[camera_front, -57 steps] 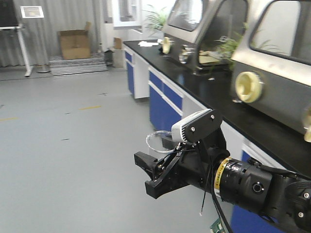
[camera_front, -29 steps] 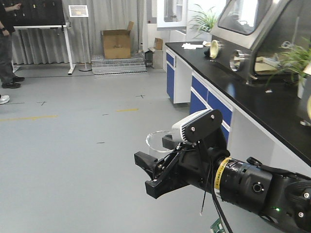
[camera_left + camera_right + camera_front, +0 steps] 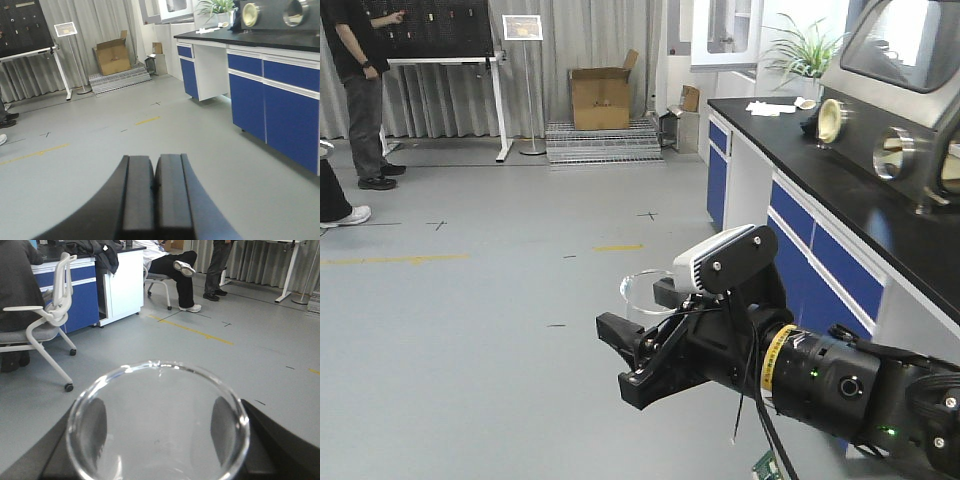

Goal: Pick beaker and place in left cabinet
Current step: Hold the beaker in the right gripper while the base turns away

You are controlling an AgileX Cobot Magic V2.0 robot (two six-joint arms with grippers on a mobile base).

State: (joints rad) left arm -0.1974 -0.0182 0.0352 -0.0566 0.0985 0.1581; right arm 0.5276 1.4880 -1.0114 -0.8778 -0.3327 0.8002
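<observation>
The beaker (image 3: 642,292) is clear glass with a flared rim, held upright above the grey floor. My right gripper (image 3: 638,338) is shut on it. The right wrist view looks down into the beaker's (image 3: 157,422) round mouth, with my right gripper (image 3: 157,432) around it and dark pads (image 3: 95,425) pressing its wall on both sides. My left gripper (image 3: 155,172) is shut with nothing between its flat black fingers, hovering over open floor. A wall cabinet with its door open is in view at the back.
A black-topped lab bench with blue doors (image 3: 820,255) runs along the right, carrying a glovebox (image 3: 910,80). A cardboard box (image 3: 600,98) and a standing person (image 3: 360,90) are at the back. A white office chair (image 3: 50,320) and seated people show in the right wrist view.
The background has slid to the right across the exterior view, so the whole robot has turned left. The right gripper keeps the same pose with the beaker in it.
</observation>
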